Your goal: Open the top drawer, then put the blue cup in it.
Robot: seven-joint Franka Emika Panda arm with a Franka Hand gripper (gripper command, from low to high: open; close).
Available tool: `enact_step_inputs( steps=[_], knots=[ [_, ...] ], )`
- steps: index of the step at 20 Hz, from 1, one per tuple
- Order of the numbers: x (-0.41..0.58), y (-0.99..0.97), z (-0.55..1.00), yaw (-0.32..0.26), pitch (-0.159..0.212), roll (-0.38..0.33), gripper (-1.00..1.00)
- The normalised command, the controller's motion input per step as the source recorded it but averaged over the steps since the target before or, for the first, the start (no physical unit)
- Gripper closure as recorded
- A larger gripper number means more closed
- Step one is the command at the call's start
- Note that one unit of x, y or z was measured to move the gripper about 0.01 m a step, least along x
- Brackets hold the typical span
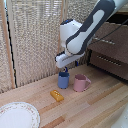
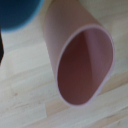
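Note:
The blue cup (image 1: 63, 80) stands on the wooden table, just to the exterior view's left of the pink mug (image 1: 80, 83). My gripper (image 1: 64, 71) hangs above the cup's rim. Its fingertips are open and do not grip it. In the wrist view the blue cup (image 2: 17, 12) is a blurred patch in a corner, and the pink mug (image 2: 82, 65) fills the picture, its mouth facing the camera. The top drawer (image 1: 109, 46), dark brown with a thin silver handle, is on the exterior view's right. Whether it is pulled out is unclear.
A yellow block (image 1: 57, 95) lies on the table in front of the cups. A patterned plate (image 1: 17, 115) sits at the near corner on the exterior view's left. A second drawer (image 1: 111, 63) lies below the top one. A woven screen (image 1: 35, 35) stands behind.

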Motion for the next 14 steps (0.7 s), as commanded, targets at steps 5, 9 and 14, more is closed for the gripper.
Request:
enact_step_inputs(
  steps=[5, 9, 14],
  knots=[
    [0.295, 0.00, -0.16, -0.056, 0.073, 0.028, -1.00],
    [0.174, 0.00, -0.32, -0.078, 0.031, 0.030, -1.00],
    [0.185, -0.05, -0.34, -0.041, 0.001, 0.057, -1.00]
  ],
)
